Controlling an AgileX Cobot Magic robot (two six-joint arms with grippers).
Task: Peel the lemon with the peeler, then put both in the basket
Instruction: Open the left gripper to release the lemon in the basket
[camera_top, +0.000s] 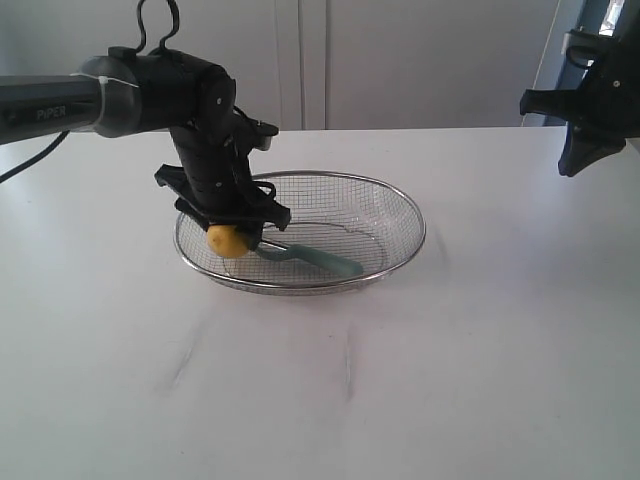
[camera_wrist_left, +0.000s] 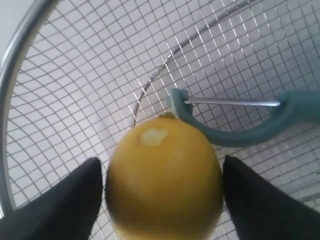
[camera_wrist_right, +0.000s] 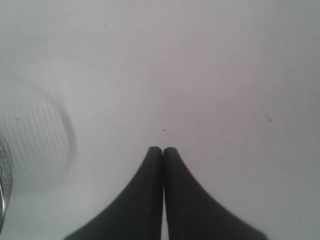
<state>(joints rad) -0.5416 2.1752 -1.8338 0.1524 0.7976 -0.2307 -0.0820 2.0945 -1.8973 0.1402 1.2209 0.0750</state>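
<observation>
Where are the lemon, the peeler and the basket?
lemon (camera_wrist_left: 165, 175), left wrist view, middle of its yellow skin.
peeler (camera_wrist_left: 235, 137), left wrist view, curved teal head.
basket (camera_top: 395, 220), exterior view, bare mesh wall.

The left arm (camera_top: 150, 90) comes in from the left side and bends down over the left end of the basket (camera_top: 408, 215). Its gripper (camera_top: 232, 235), with the lemon (camera_top: 228, 241) between the open fingers, fills that end just inside the rim. The peeler (camera_top: 320, 259) lies on the mesh floor, its head just beside the lemon and its handle running toward the middle. The right part of the basket is open from above. The table (camera_top: 480, 350) in front and to the right is bare. The right gripper (camera_wrist_right: 162, 150), fingers pressed together, hangs high, well apart from the basket, over bare table
</observation>
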